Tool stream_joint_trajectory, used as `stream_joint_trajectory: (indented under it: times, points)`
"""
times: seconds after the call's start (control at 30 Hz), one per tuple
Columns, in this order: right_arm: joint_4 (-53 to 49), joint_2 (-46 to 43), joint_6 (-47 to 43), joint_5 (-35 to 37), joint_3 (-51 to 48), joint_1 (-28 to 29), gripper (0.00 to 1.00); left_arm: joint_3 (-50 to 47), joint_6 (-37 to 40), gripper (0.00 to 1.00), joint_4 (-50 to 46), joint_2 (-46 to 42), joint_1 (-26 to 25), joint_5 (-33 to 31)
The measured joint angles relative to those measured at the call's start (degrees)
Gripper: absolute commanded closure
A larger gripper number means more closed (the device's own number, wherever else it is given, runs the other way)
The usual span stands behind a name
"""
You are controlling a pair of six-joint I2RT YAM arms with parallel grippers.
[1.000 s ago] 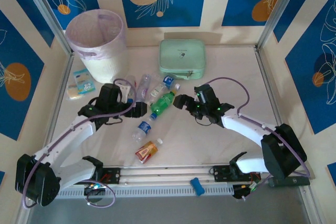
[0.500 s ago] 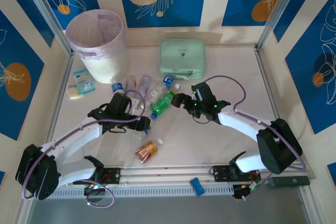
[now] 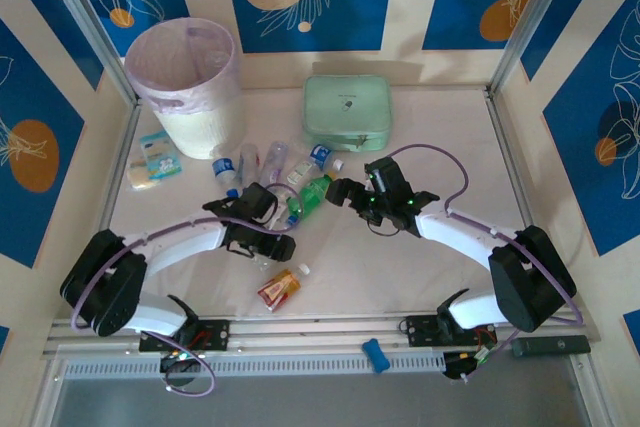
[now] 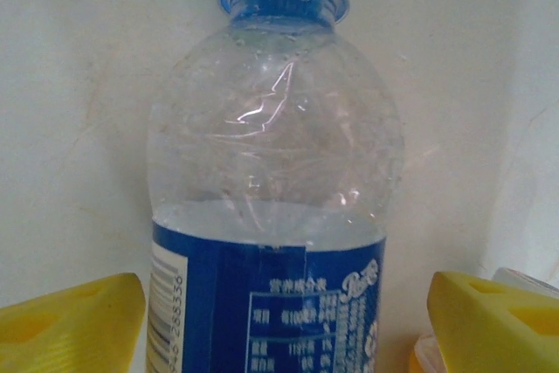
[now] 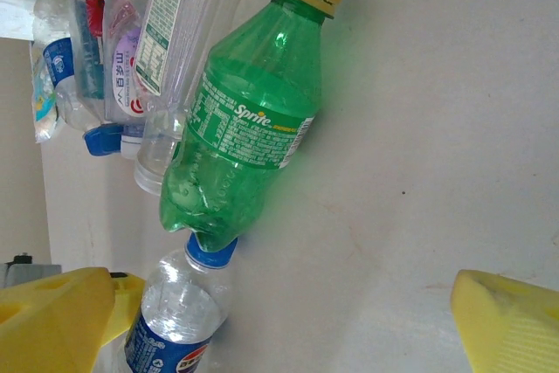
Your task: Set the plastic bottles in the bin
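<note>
Left gripper [image 4: 279,338]: my fingers [image 4: 70,325] are spread either side of a clear blue-label bottle [image 4: 271,216], with a gap on the right, not clamped.
Right gripper [image 5: 279,325]: my fingers are wide apart over the table [image 5: 419,172], holding nothing.
Green bottle [image 5: 244,155]: lies on its side just beyond my right fingers.
Other bottles [image 3: 272,159]: lie clustered past the green one.
Bin [image 3: 185,77]: stands upright in the far left corner, well apart from both grippers.
</note>
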Motion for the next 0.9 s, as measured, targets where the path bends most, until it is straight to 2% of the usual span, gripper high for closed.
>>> stream_joint_trajectory:
  times: [0.2,0.47,0.67,0.9]
  points:
    - [0.0,0.0,-0.2,0.0,0.0,0.0,0.01,0.2,0.3,0.3,-0.3,1.1,-0.4,-3.0]
    - [-0.2,0.0,-0.2,0.0,0.0,0.0,0.01,0.3,0.8,0.51,-0.4,1.0,-0.6,-4.8]
    - [-0.2,0.0,-0.2,0.0,0.0,0.0,0.01,0.3,1.2,0.55,-0.5,-0.2,-0.6,-5.6]
    - [-0.1,0.0,-0.2,0.0,0.0,0.0,0.01,0.3,1.2,0.58,-0.9,-6.1,-0.6,-7.1]
